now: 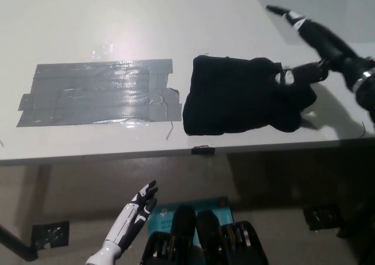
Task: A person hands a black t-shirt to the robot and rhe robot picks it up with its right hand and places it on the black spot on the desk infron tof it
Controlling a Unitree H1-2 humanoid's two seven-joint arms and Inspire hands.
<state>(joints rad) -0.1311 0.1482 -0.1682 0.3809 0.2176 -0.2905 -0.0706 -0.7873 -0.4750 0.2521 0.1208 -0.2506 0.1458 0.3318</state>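
Soft rumpled black t-shirt (234,95) beside glossy tape patch (99,93)

Light falls from above onto my worktop (117,19), bright and even, with a soft white glare patch near its middle and shiny streaks on the grey tape patch (99,94), while the floor below the worktop's edge sits in dim brownish shade. The black t-shirt (240,95) reads as a nearly featureless dark mass with its folds lost, and my right hand (319,45) is slightly smeared by blur, casting a faint shadow on the worktop beneath it. The whole picture is soft and a little grainy, and my left hand (136,209) down low is dimly lit but readable.
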